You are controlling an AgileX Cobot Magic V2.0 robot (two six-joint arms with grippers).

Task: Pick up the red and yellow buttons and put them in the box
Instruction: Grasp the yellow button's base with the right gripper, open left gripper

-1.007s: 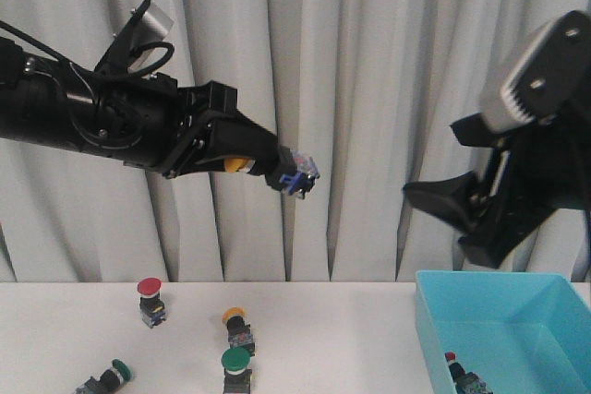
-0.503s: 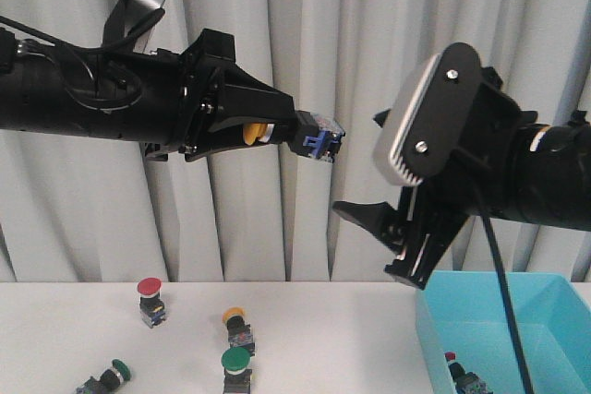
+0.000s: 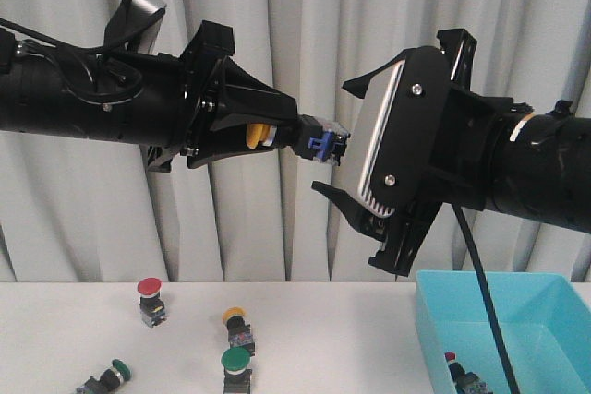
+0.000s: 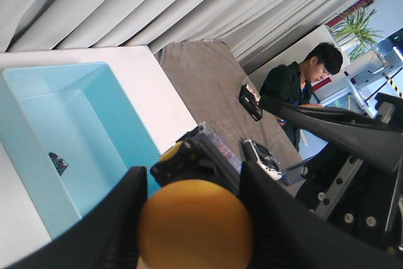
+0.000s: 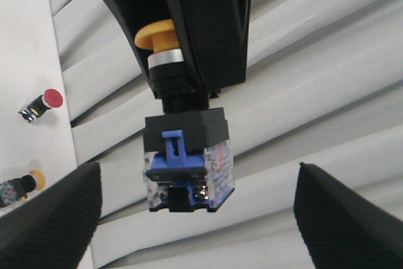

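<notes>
Yellow button [image 3: 260,136] held high above the counter [image 3: 323,339], clenched by its cap in the left gripper [image 3: 277,136], contact block pointing toward the right arm. Since a second ago: carried farther right and a little higher, while the right gripper [image 3: 355,205] has swung in from beside the curtain to just beside it, spread wide and holding nothing, block seen between its fingers in the right wrist view. Reads as a hand-over in preparation, so the box [image 3: 499,320] on the right comes within reach. Counted on the counter: one red button [image 3: 150,300], one more yellow [image 3: 236,326], two green [image 3: 236,368]. Inside the box: one red-capped button [image 3: 460,372].
</notes>
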